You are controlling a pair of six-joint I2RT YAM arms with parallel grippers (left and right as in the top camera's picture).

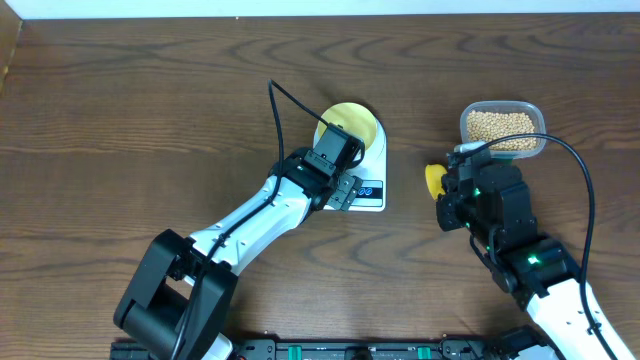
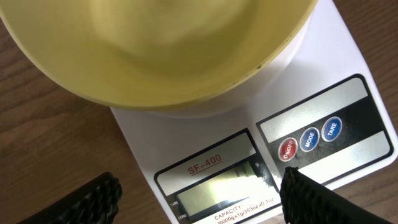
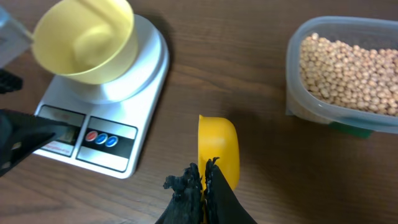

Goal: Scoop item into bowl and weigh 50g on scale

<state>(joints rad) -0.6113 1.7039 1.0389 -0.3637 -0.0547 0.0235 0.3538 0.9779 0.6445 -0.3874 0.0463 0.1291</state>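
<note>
The pale yellow-green bowl (image 1: 352, 122) (image 3: 87, 40) stands empty on the white scale (image 1: 372, 170) (image 3: 149, 68) (image 2: 336, 74). My left gripper (image 1: 345, 185) (image 2: 199, 202) hangs open low over the scale's display end, one finger (image 2: 87, 202) off its edge and the other beside the buttons, with the bowl (image 2: 155, 56) just ahead. The tan beans (image 1: 500, 124) (image 3: 354, 68) fill a clear tub (image 3: 298, 93). My right gripper (image 1: 447, 190) (image 3: 204, 174) is shut on the handle of a yellow scoop (image 1: 435, 180) (image 3: 219, 146) between the scale and the tub; the scoop looks empty.
The clear tub (image 1: 535, 112) sits at the right back of the wooden table (image 1: 150, 110). Black cables arc over both arms. The arm bases stand along the front edge.
</note>
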